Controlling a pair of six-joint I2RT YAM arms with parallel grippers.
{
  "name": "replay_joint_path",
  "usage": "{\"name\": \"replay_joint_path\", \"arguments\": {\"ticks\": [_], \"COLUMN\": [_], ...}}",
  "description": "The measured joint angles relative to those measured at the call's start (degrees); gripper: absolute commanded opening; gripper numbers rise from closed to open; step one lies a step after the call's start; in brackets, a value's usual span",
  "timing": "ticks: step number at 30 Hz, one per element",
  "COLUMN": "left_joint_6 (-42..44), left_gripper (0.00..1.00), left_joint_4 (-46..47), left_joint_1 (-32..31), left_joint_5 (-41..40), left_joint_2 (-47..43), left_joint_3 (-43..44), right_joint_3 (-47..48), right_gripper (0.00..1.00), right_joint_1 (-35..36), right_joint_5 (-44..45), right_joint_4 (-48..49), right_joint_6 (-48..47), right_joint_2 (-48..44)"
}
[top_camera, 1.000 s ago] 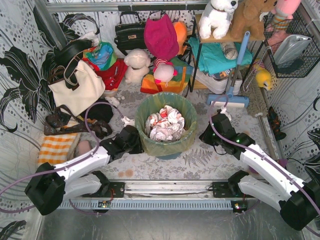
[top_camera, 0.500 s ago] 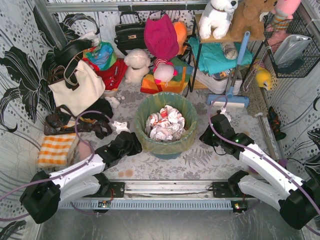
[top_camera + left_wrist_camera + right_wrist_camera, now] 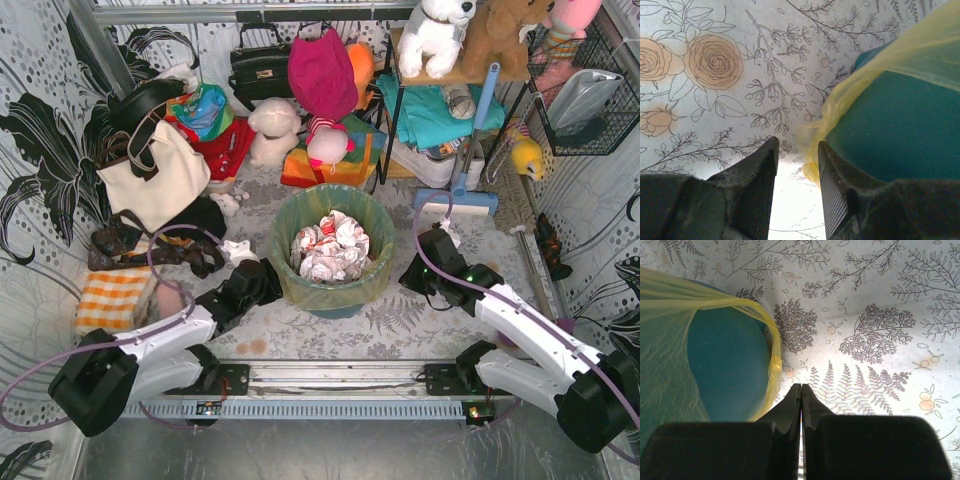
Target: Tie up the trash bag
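Jaws apart on my left gripper (image 3: pixel 797 148), just short of the trash bag (image 3: pixel 840 97) hem draped over the teal bin (image 3: pixel 900 135), and pressed together, empty, on my right gripper (image 3: pixel 801 389) by the opposite hem, I judge I'm reaching to gather the rim, so next each must pinch plastic

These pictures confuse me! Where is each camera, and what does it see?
Top: high behind the arms, looking down at the trash bag in the teal bin; both arms show.
Left wrist: looks past the open left gripper at the bag's edge.
Right wrist: looks past the shut right gripper at the bag's other side.
Shared: bag and bin.
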Motion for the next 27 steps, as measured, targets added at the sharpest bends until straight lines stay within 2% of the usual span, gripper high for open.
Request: {"name": "replay_joint_path", "arguments": {"ticks": [9, 16, 18, 27], "left_joint_6": [0.6, 0.8, 0.8, 1.7], "left_gripper": [0.41, 0.08, 0.03, 0.0], "left_joint_4": [9.2, 16.1, 16.2, 10.2], "left_joint_1": [1.6, 1.6, 1.5, 1.6], "left_joint_5": [3.2, 7.2, 7.5, 6.5], "left_joint_2": [8.0, 12.2, 12.2, 2.0], "left_joint_3": [-1.6, -2.4, -2.5, -2.5], "right_joint_3": [0.0, -1.7, -2.5, -8.8], "right_gripper": [0.01, 0.02, 0.04, 0.4], "right_joint_1": [0.0, 0.0, 0.0, 0.0], "right_joint_5": [-0.3, -1.3, -1.6, -4.6], "right_joint_4": [0.1, 2.0, 2.3, 10.8], "right_joint_6": [1.6, 3.1, 3.7, 9.7], "right_joint_2": [1.6, 1.7, 1.7, 1.5]}}
